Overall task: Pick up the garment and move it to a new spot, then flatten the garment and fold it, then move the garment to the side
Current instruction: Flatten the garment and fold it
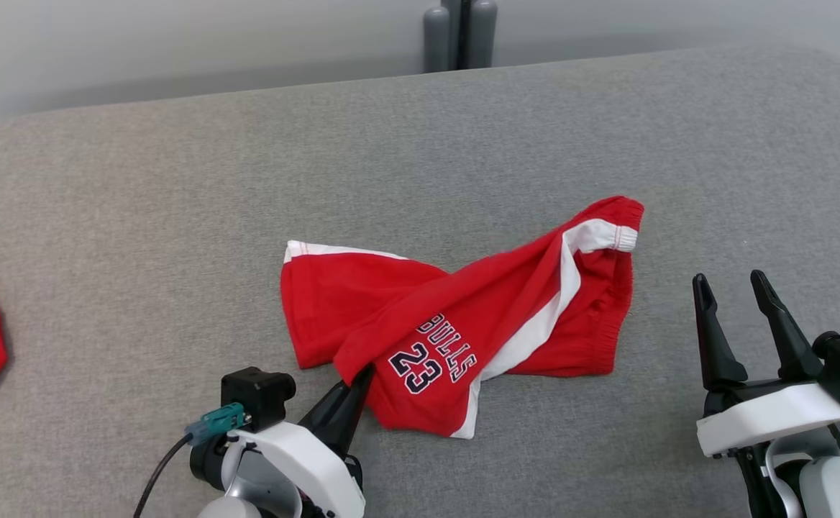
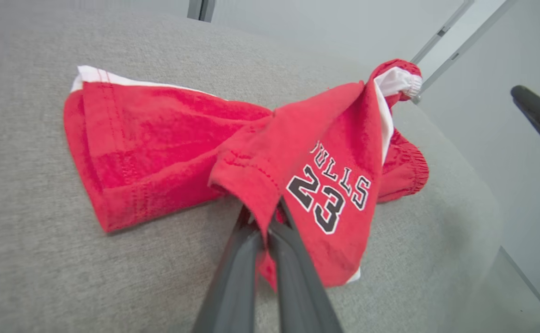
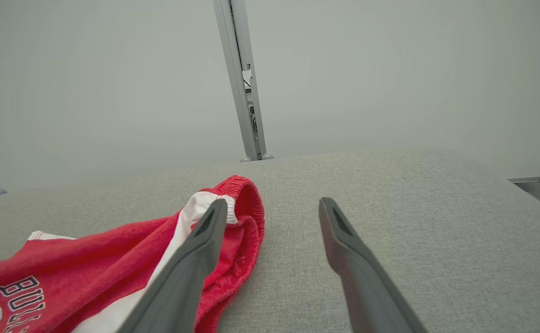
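Red Bulls shorts [image 1: 463, 316] lie crumpled midway on the grey table [image 1: 175, 201]; the left gripper [image 1: 360, 378] has its jaws clamped on their near hem, the right gripper [image 1: 729, 282] sits beside them, jaws apart.

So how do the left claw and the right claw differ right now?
The left claw is shut on the red shorts, pinching a lower edge; the right claw is open and holds nothing. The left claw touches the cloth; the right claw stands apart from it. Both have long dark fingers above the grey cushion.
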Motion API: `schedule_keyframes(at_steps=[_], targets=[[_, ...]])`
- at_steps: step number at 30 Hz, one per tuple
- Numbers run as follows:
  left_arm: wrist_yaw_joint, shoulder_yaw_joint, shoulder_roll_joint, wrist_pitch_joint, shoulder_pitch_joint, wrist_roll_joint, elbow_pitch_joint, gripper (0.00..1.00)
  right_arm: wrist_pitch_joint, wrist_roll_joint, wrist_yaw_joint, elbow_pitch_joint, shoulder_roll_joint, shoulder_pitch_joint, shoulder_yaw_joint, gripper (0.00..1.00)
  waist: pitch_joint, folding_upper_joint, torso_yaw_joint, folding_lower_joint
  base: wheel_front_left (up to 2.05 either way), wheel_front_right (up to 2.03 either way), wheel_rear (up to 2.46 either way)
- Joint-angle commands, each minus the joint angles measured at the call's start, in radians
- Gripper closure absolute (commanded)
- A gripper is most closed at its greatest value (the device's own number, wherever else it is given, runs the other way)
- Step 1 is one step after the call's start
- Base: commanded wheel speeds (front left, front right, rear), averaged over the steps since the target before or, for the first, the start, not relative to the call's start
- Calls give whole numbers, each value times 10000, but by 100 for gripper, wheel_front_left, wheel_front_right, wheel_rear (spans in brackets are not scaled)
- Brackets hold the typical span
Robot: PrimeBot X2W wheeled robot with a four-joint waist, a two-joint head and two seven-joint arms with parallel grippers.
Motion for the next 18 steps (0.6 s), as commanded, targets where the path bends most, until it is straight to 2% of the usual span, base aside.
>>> schedule_keyframes(at_steps=[1,5,9,13,18], targets=[[70,46,112,70,57,-74,-206,100,-57,45,2,13,-32,-21,-18,0,3,0,102,0,0,0,0],[325,211,323,454,292,-202,-1385,100,-55,73,2,40,-13,-116,-55,0,54,0,285,0,0,0,0],[490,476,552,683,26,-239,-1953,100,-49,74,2,41,1,-210,-41,0,155,0,332,0,0,0,0],[538,793,726,799,-464,-315,-1818,100,-33,131,2,78,8,-319,79,0,277,0,173,0,0,0,0],[541,1160,764,738,-1268,-486,-993,100,-72,191,3,158,20,-427,141,0,418,0,-158,0,0,0,0]])
